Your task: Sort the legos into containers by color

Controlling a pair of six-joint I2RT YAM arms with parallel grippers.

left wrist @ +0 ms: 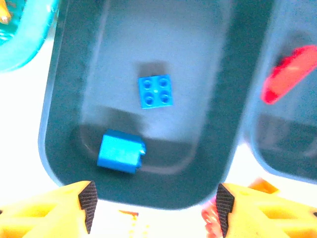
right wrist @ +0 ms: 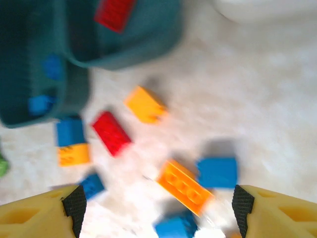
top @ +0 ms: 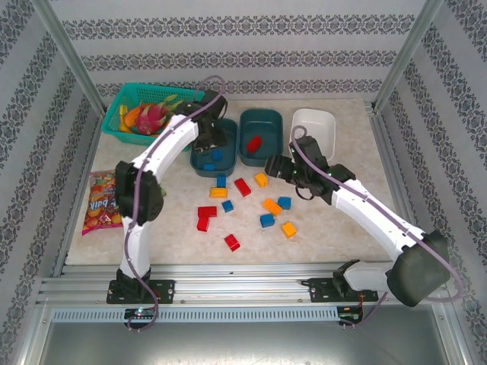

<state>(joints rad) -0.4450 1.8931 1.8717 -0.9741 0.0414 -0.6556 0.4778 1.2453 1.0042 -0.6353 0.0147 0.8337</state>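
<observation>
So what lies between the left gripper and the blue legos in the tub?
The near wall of the teal tub, in the left wrist view. The left gripper is open and empty; both blue legos lie on its floor.

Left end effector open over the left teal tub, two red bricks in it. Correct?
Not quite. The two bricks in the left tub are blue, not red, as the left wrist view shows. The left end effector is open over that tub, as you said.
</observation>
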